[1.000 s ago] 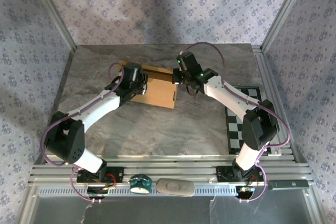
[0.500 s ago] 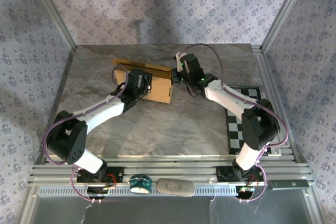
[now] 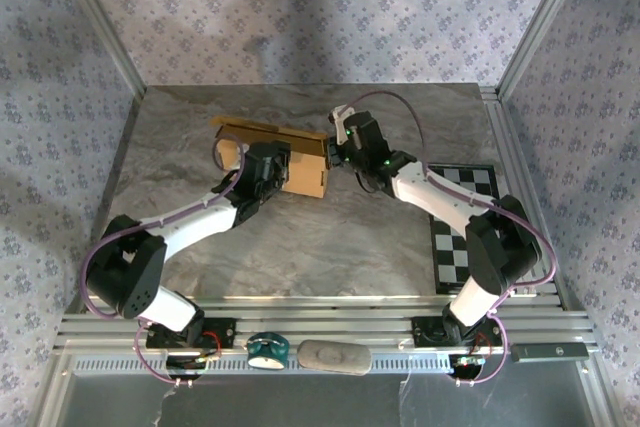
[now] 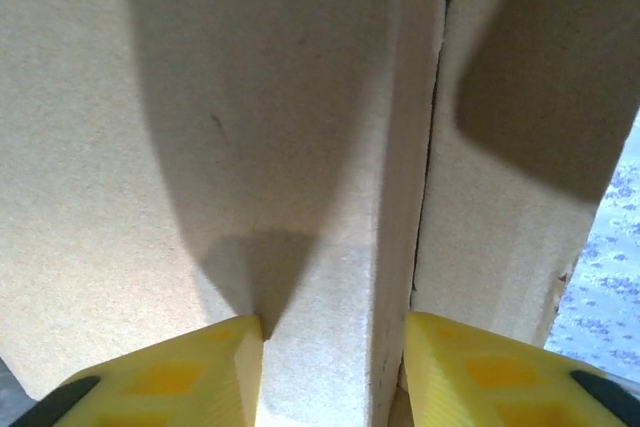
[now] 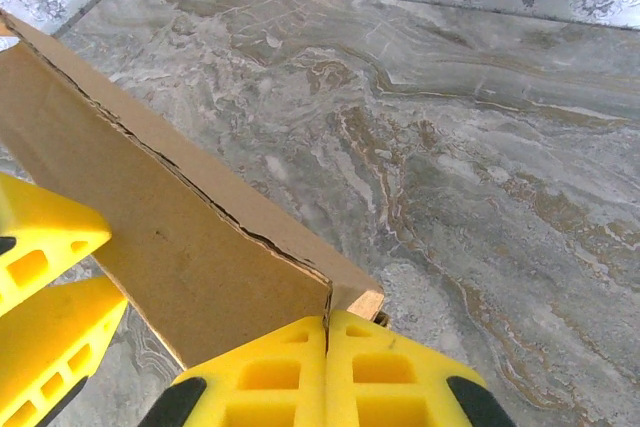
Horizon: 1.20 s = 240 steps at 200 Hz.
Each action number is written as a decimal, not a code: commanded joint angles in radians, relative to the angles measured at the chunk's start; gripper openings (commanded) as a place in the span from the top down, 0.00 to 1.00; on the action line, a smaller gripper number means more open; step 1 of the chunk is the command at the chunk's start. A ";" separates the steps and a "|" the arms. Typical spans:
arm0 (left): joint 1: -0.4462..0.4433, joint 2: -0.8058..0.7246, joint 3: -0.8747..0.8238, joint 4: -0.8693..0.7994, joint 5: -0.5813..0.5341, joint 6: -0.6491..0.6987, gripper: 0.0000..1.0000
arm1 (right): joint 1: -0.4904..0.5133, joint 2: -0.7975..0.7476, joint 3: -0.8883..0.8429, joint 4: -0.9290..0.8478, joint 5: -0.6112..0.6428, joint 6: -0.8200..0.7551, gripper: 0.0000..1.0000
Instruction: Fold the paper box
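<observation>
Paper box (image 5: 200,247) corner in R tool (image 5: 327,347)

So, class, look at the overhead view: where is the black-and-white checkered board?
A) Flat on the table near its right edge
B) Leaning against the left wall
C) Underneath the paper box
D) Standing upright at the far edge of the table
A: the checkered board lies flat on the table by its right edge, well apart from the paper box.
</observation>
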 commanded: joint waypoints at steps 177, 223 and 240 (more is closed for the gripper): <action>0.074 -0.320 0.148 -0.693 0.014 -0.124 0.14 | 0.093 0.030 0.029 -0.004 0.204 -0.026 1.00; 0.098 -0.242 0.194 -0.624 -0.015 -0.062 0.13 | 0.097 0.022 0.009 -0.003 0.203 -0.022 1.00; 0.106 -0.219 0.212 -0.643 -0.002 -0.049 0.13 | 0.096 0.019 0.008 0.000 0.202 -0.022 1.00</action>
